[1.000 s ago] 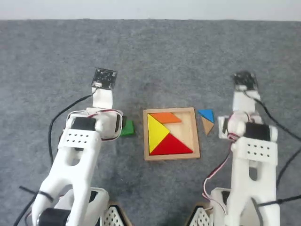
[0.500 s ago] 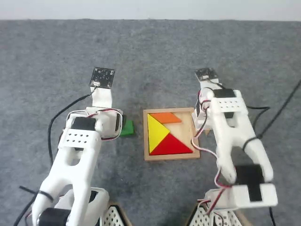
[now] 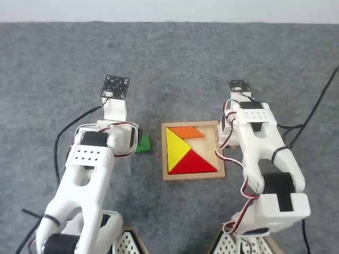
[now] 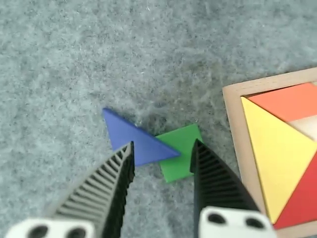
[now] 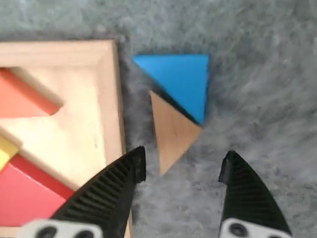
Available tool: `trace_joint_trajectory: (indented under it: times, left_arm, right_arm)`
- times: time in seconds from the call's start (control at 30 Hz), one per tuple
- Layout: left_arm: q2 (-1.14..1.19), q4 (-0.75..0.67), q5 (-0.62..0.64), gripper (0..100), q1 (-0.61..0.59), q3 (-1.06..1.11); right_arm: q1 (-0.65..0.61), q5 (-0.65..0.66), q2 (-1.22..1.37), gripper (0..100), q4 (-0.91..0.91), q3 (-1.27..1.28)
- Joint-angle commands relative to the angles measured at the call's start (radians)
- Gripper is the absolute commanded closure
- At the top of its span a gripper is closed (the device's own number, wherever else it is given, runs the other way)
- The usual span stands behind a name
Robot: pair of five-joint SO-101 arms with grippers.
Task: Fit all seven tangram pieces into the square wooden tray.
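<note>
Your tray (image 3: 192, 176) sits mid-tabletop with three pieces in: red triangle (image 3: 193, 163), yellow triangle (image 3: 176, 148), orange piece (image 3: 186, 132). Four are not yet in. Toward the left edge, the dark blue triangle (image 4: 132, 139) and green square (image 4: 179, 157) touch beneath your released left pincer (image 4: 163, 145). Toward the right edge, the light blue triangle (image 5: 181, 79) and wooden triangle (image 5: 171, 134) touch beneath your released right pincer (image 5: 185, 151).
</note>
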Motion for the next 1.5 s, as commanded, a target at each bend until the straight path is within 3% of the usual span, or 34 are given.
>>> trace_joint_trajectory:
  times: [0.0,0.07,0.37,0.67,0.8,1.07,1.37,1.47]
  left_arm:
    - [-0.038,-0.023,0.012,81,-0.005,-0.002]
    - [-0.038,-0.023,0.012,81,-0.005,-0.002]
    - [-0.038,-0.023,0.011,81,-0.005,-0.001]
    - [-0.038,-0.023,0.011,81,-0.005,-0.001]
    - [-0.038,-0.025,0.009,81,-0.005,-0.001]
    - [-0.038,-0.025,0.009,81,-0.005,-0.001]
    - [-0.038,-0.025,0.009,81,-0.005,-0.001]
    - [-0.038,-0.025,0.009,81,-0.005,0.002]
  right_arm:
    - [0.01,-0.014,-0.005,86.1,-0.031,-0.023]
    - [0.012,-0.012,-0.005,90.2,-0.035,-0.023]
    - [0.035,-0.018,-0.005,88.7,-0.024,-0.023]
    - [0.259,-0.009,-0.013,88.7,-0.007,-0.025]
    - [0.186,0.068,-0.018,88.3,0.021,-0.028]
    - [-0.024,0.034,-0.13,88.2,0.025,-0.032]
    - [-0.041,0.031,-0.084,88.0,-0.042,-0.061]
    - [-0.041,0.031,-0.013,83.8,-0.048,-0.089]
